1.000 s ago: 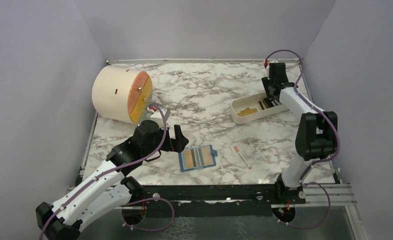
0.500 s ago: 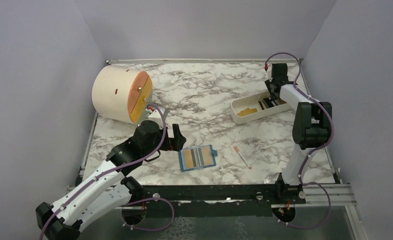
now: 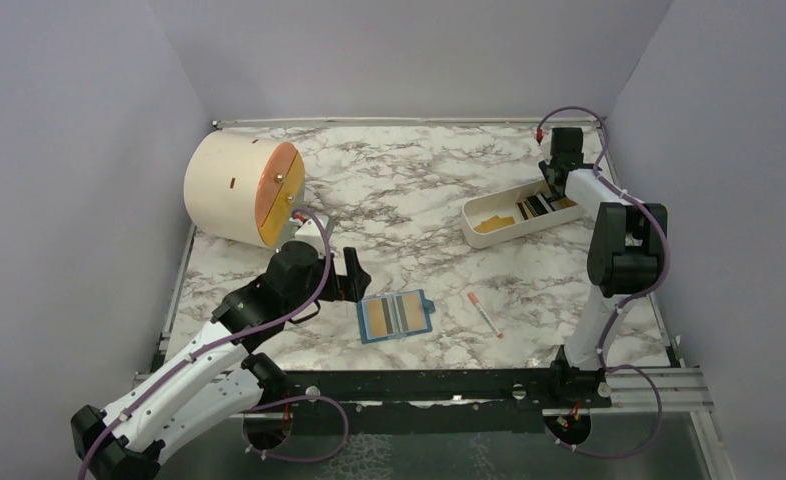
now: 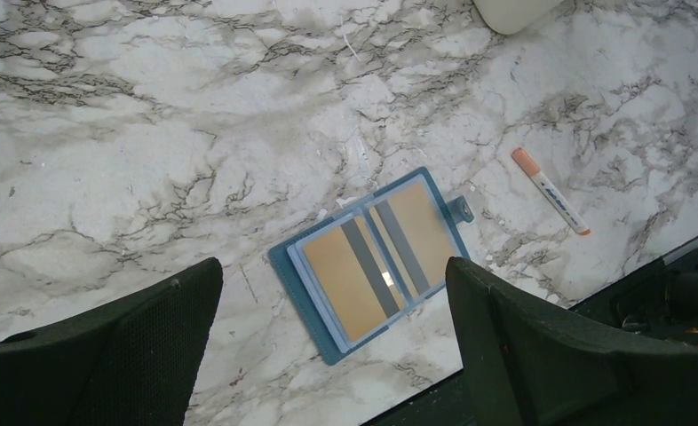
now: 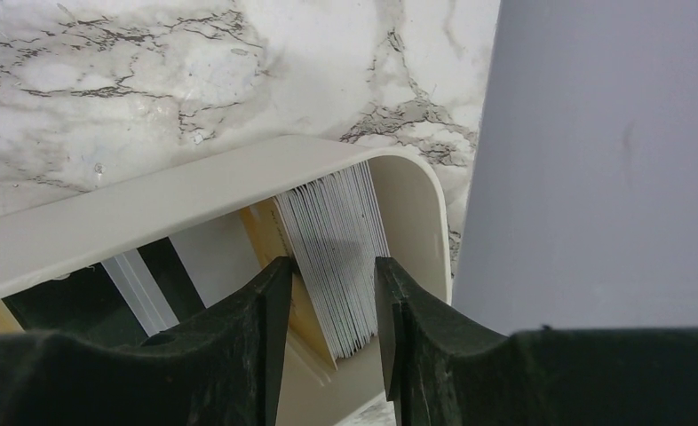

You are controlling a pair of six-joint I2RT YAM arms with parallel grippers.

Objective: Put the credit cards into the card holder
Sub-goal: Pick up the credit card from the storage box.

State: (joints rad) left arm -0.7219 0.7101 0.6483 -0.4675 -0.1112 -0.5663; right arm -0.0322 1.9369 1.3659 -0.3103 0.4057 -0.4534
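The teal card holder (image 3: 396, 315) lies open on the marble, near the front. Two gold credit cards (image 4: 352, 277) with grey stripes sit in its clear sleeves. My left gripper (image 3: 359, 276) hovers just left of it, wide open and empty; in the left wrist view the card holder (image 4: 310, 275) shows between its fingers (image 4: 141, 337). My right gripper (image 3: 547, 198) reaches into the right end of the white tray (image 3: 479, 232). Its jaws (image 5: 332, 264) straddle an upright stack of credit cards (image 5: 337, 226), with a narrow gap still showing at the right finger (image 5: 399, 302).
A white-and-red pen-like stick (image 3: 485, 313) lies right of the card holder. A cream drum (image 3: 231, 185) with an orange face lies on its side at the back left. A gold card (image 3: 494, 222) lies loose in the tray. Grey walls enclose the table; the right one stands close beside the tray.
My right gripper has shifted right along the tray to its end and narrowed its jaws around the card stack. The left arm has hardly moved.
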